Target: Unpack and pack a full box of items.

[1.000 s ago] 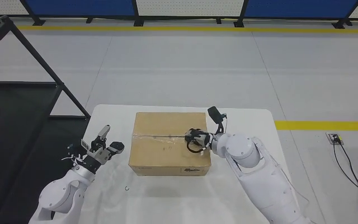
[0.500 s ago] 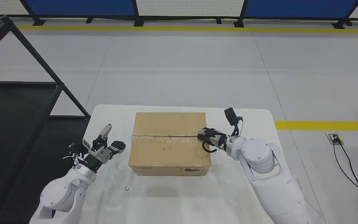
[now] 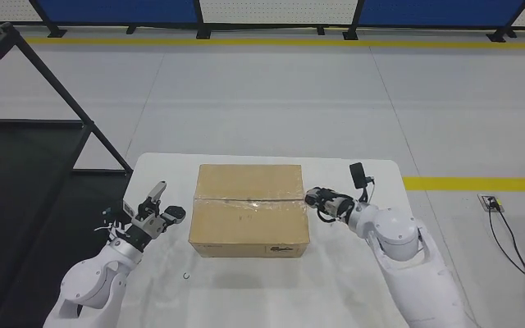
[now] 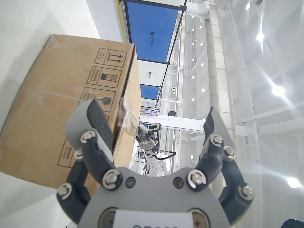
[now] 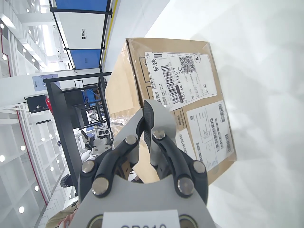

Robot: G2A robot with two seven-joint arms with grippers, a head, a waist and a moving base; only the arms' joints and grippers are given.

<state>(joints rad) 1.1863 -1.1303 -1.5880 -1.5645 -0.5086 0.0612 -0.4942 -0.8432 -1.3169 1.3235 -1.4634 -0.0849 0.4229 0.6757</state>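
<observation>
Top view: the closed box sits in the middle of the table, with my left gripper near its left side and my right gripper at its right edge.
Left wrist view: my fingers are spread wide and hold nothing.
Right wrist view: my fingers are pinched together, with nothing visibly caught, before the box's labelled side.

I am holding my left arm low, jaws spread wide, right arm bent inward, jaws pinched shut.
</observation>
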